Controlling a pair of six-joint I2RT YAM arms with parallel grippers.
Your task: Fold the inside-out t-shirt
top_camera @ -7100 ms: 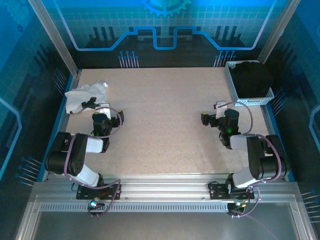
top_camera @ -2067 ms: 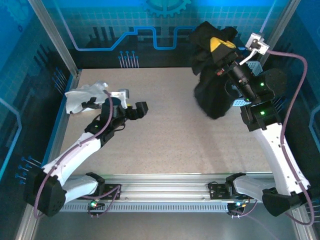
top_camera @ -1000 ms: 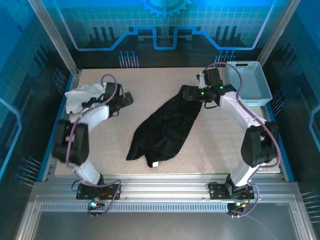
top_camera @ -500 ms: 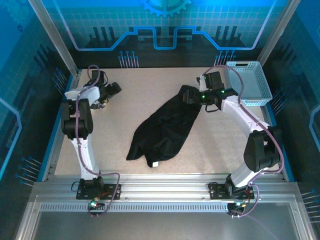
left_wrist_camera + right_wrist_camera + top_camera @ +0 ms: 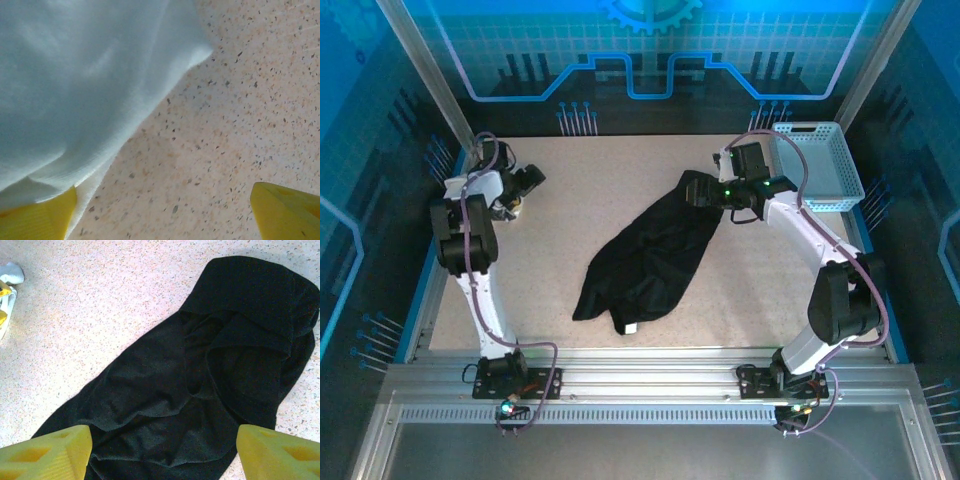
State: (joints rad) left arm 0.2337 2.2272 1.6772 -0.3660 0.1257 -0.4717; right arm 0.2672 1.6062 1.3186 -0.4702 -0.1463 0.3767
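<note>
The inside-out t-shirt is a crumpled black cloth lying in a long diagonal strip across the middle of the table, with a small pale tag at its near end. My right gripper hovers over the shirt's far end. In the right wrist view its yellow fingers stand wide apart above the black folds, holding nothing. My left gripper is at the far left back of the table, open, with bare tabletop between the fingertips.
A white garment lies bunched beside my left gripper, its edge against one yellow finger. A white slotted basket stands at the back right corner. Blue rails border the table's left and right sides.
My left arm has swung farther toward the back left corner, over the white garment. The right gripper has moved up and across, and the black shirt has come out of the basket onto the middle of the table.
</note>
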